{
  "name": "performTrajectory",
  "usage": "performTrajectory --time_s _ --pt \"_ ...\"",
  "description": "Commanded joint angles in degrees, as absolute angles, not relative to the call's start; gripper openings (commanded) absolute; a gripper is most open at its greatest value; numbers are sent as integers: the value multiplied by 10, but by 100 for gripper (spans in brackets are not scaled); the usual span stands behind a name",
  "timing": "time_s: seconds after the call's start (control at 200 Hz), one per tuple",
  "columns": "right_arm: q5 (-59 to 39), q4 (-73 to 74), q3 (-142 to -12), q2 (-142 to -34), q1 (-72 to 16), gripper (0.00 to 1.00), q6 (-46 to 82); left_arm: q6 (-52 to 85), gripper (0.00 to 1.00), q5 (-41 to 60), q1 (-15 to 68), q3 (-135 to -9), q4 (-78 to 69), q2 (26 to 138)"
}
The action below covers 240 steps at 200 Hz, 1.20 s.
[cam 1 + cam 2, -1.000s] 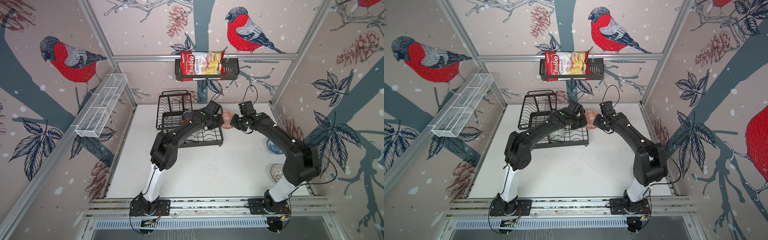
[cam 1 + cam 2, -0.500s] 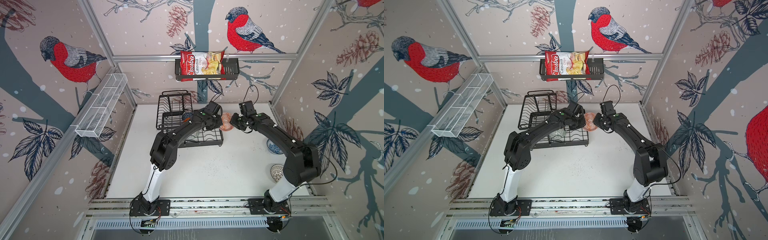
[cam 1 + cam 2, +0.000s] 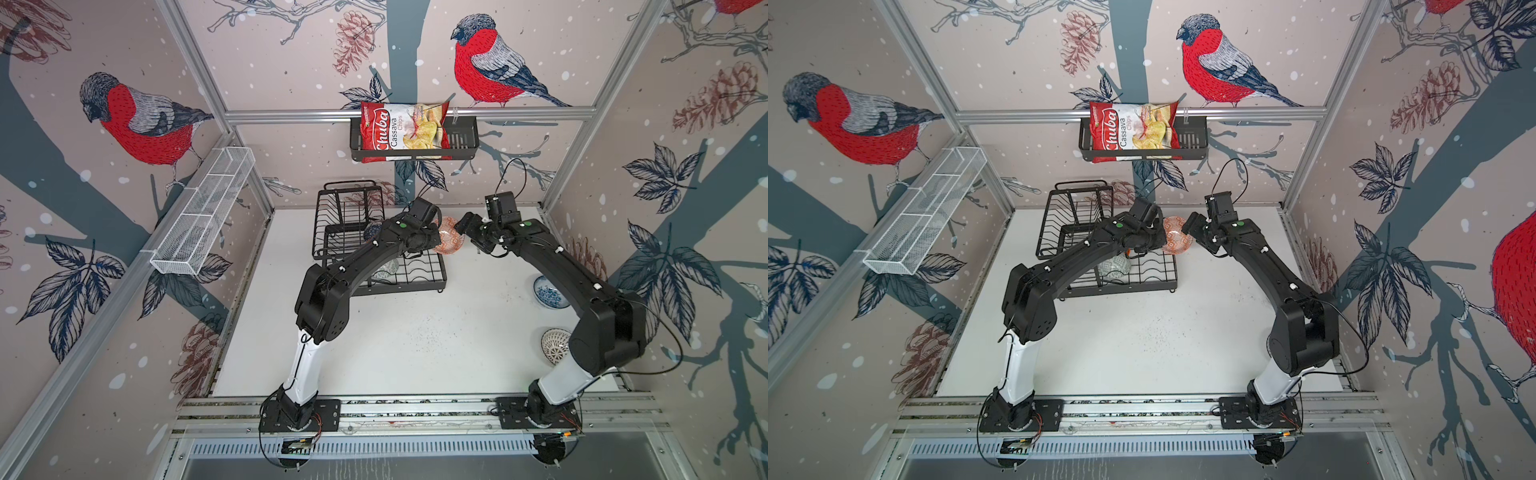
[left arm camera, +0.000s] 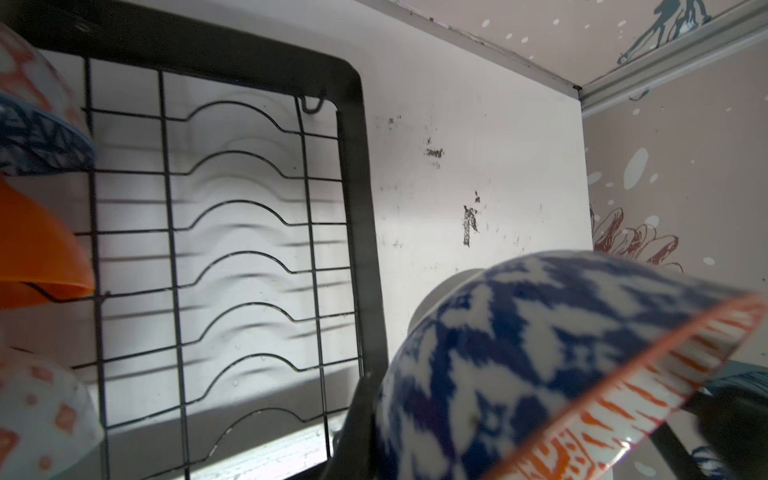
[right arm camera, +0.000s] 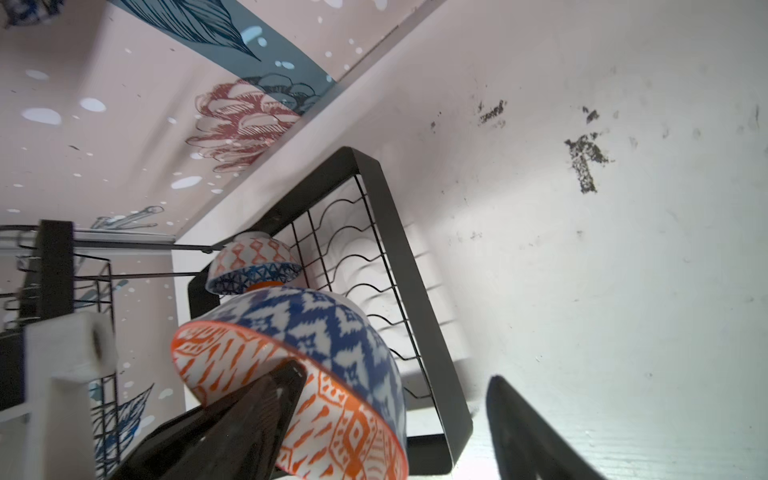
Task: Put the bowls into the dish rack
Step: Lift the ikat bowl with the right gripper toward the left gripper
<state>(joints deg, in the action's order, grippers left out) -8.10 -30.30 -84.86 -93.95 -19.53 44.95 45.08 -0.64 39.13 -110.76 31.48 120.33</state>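
Observation:
The orange-red/white patterned bowl (image 3: 448,241) (image 3: 1177,242) (image 5: 332,374) hangs tilted over the right end of the black wire dish rack (image 3: 415,276) (image 3: 1152,276) (image 4: 353,174) (image 5: 415,291). My left gripper (image 3: 434,242) (image 3: 1160,241) (image 4: 376,432) is shut on the bowl's wall (image 4: 561,353). My right gripper (image 3: 465,226) (image 3: 1190,227) (image 5: 392,399) stands open astride the rim, one finger inside the bowl, the other well clear. In the rack sit a grey-green bowl (image 3: 384,270) (image 3: 1115,266), a dark-blue geometric bowl (image 3: 371,229) (image 5: 253,266) and an orange bowl (image 4: 33,249).
On the table by the right arm lie a white bowl with blue flowers (image 3: 550,293) and a white lattice bowl (image 3: 555,345). A chips bag (image 3: 403,131) sits in a black shelf basket on the back wall. A white mesh basket (image 3: 203,216) hangs at the left.
My right gripper has opened from shut and let go of the patterned bowl. The left gripper keeps its hold, and the bowl has edged towards the rack.

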Motion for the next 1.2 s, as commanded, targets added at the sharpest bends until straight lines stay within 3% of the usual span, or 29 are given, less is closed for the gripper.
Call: performTrajectory --time_s 0.0,0.05,0.505,0.966,1.196 --pt "-92 -319 -874 -930 -189 93 463 447 0 -46 387 -1095 247 1181" --pt "-98 -316 -881 -926 -185 100 470 442 0 -59 386 -1082 226 1171" --pt "-247 -220 -889 -894 -135 100 718 397 0 -183 392 -987 42 1117" --pt "-252 -115 -838 -861 -165 100 914 271 0 -322 427 -928 -135 1111" --pt "-243 -67 -822 -881 -187 90 985 229 0 -360 444 -911 -167 1111"
